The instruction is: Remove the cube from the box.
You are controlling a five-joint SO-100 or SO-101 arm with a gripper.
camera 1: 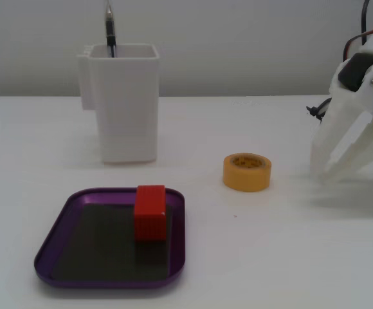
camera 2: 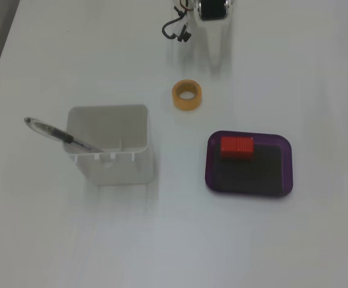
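White tabletop point(camera 1: 251, 257) fills most of a fixed view taken low from the front, with a pale grey wall behind it. At about 7 o'clock sits the box point(camera 1: 58, 232), a shallow purple tray with rounded corners and a dark floor. The cube point(camera 1: 150, 212), bright red with ribbed sides, stands inside it against the far rim toward the right corner, the rest of the floor being bare. At 11 o'clock stands a tall white container point(camera 1: 127, 103) with a pen point(camera 1: 110, 29) poking from its top. A yellow tape roll point(camera 1: 247, 172) lies flat near the centre, well apart from the tray. At 3 o'clock the white hand point(camera 1: 325, 166) points down at the tabletop, its 2 fingers closed and holding nothing. Open tabletop lies between hand, roll and tray. No writing can be read.

Seen from above in another fixed view, the tabletop point(camera 2: 54, 240) reaches every edge except a grey strip at 10 o'clock. The box point(camera 2: 285, 162) lies at 4 o'clock and the cube point(camera 2: 237, 146) rests in its upper left corner. The tape roll point(camera 2: 187, 96) sits just above centre, the container point(camera 2: 111, 162) at 8 o'clock with the pen point(camera 2: 60, 136) leaning out to the left. The hand point(camera 2: 216, 51) enters at 12 o'clock, mostly washed out against the white, so its spread cannot be told here. Wide clear room lies along the bottom and right.
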